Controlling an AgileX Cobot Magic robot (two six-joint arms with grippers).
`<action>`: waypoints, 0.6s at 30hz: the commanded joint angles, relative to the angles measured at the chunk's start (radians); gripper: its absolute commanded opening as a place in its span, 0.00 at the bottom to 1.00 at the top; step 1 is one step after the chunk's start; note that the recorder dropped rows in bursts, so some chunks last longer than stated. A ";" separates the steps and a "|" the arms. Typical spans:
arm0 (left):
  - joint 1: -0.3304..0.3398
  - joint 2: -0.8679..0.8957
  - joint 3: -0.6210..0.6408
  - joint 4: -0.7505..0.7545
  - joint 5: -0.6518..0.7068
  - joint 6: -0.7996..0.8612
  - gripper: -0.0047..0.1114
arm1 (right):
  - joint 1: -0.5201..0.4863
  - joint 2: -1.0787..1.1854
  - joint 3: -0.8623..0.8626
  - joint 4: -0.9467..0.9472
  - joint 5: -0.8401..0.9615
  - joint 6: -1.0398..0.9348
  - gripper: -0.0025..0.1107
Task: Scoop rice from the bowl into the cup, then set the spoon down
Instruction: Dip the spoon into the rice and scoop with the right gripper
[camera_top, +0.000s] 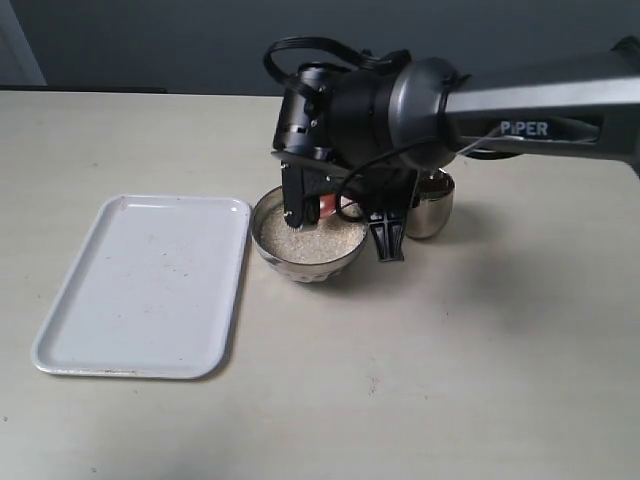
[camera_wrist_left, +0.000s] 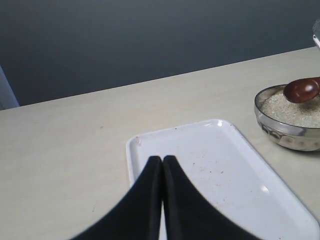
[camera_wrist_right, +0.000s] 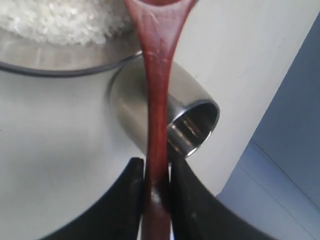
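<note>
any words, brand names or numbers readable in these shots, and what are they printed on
"PiPER": pale lettering on the grey link of the right arm, seen in the exterior view.
Nothing else can be read: the tray, bowl, cup and spoon show no lettering or marks in any view.

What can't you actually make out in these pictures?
- Inside of the cup: the arm covers it in the exterior view, and it is dark in the right wrist view.
- Scoop of the spoon: cut off by the right wrist view's edge, and too small in the left wrist view to tell if it is loaded.
</note>
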 joint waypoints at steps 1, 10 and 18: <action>-0.005 -0.004 -0.002 -0.001 -0.011 -0.005 0.04 | 0.031 0.033 -0.005 -0.028 -0.015 0.001 0.02; -0.005 -0.004 -0.002 -0.001 -0.011 -0.005 0.04 | 0.042 0.059 -0.005 -0.042 -0.033 0.001 0.02; -0.005 -0.004 -0.002 -0.001 -0.011 -0.005 0.04 | 0.042 0.059 -0.005 0.038 -0.083 -0.092 0.02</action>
